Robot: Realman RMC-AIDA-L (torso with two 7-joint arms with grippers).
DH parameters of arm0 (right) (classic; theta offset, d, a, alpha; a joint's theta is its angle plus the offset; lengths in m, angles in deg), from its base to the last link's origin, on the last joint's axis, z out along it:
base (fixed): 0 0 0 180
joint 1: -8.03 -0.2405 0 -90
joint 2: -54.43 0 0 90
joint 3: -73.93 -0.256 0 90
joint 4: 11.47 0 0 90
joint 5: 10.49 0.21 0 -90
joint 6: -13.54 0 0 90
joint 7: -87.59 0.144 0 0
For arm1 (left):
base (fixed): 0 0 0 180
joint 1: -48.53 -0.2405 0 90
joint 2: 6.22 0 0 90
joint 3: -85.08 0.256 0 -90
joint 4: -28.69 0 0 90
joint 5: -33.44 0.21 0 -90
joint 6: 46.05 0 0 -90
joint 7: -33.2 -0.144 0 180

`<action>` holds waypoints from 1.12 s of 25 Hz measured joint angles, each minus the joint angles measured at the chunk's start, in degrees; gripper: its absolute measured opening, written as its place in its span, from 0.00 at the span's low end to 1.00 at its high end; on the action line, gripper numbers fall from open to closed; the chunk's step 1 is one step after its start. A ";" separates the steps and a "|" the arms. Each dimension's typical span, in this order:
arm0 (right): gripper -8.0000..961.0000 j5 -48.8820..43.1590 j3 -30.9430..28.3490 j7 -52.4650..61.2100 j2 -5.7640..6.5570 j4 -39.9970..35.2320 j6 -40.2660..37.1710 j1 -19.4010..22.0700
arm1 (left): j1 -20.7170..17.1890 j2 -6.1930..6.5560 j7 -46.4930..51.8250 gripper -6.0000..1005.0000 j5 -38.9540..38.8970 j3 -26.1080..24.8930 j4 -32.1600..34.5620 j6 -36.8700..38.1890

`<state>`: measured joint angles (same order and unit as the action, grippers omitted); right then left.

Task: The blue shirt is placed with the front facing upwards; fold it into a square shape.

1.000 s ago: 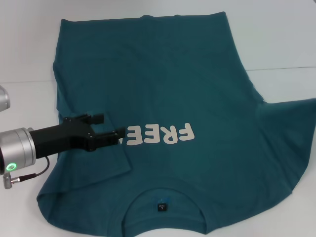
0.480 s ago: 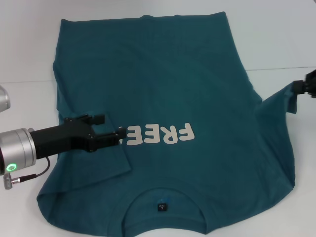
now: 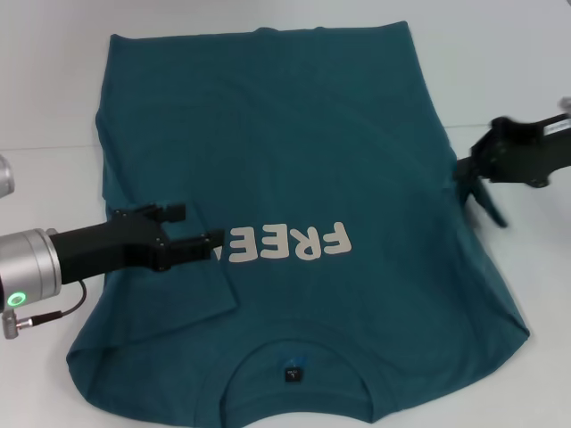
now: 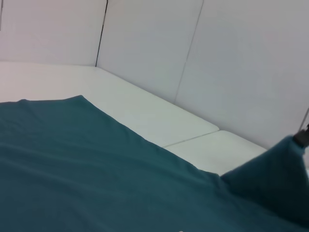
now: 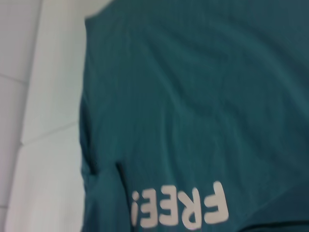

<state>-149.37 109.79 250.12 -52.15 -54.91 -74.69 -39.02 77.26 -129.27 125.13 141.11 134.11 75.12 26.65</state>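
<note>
Lying collar toward the robot, blue shirt (image 3: pixel 294 160); left hand (image 3: pixel 198 227) wide, right hand (image 3: pixel 470 171) gripping its sleeve.

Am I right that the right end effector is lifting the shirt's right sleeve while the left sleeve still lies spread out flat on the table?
Not quite: in the head view the blue shirt's left sleeve is already folded in over the body, under the left end effector. The right end effector does hold the right sleeve raised.

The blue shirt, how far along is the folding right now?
Early. Done: the left sleeve lies folded over the blue shirt, covering the end of the FREE print, with the left gripper open above it. In hand: the right gripper holds the right sleeve lifted off the table. Left: laying that sleeve inward, then folding the body square.
</note>
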 joint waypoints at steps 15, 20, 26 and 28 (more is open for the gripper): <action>0.15 -0.25 10.54 -1.79 -1.34 10.63 11.88 -5.40 | 0.46 0.27 0.68 0.86 0.27 -0.17 0.05 0.08; 0.16 -0.11 10.58 -3.29 -2.48 12.93 14.65 -6.13 | 0.45 0.27 0.70 0.86 0.35 -0.17 -0.03 0.08; 0.17 0.21 10.23 -4.52 -3.35 12.08 14.58 -5.73 | 0.41 0.27 0.70 0.86 0.35 -0.17 -0.03 0.08; 0.25 -0.28 10.32 -5.10 -3.01 10.87 14.38 -4.75 | 0.31 0.28 0.70 0.86 0.36 -0.17 -0.03 0.07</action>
<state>-149.65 120.11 245.02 -55.16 -44.04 -60.31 -43.77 77.57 -129.00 125.84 141.46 133.94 75.09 26.72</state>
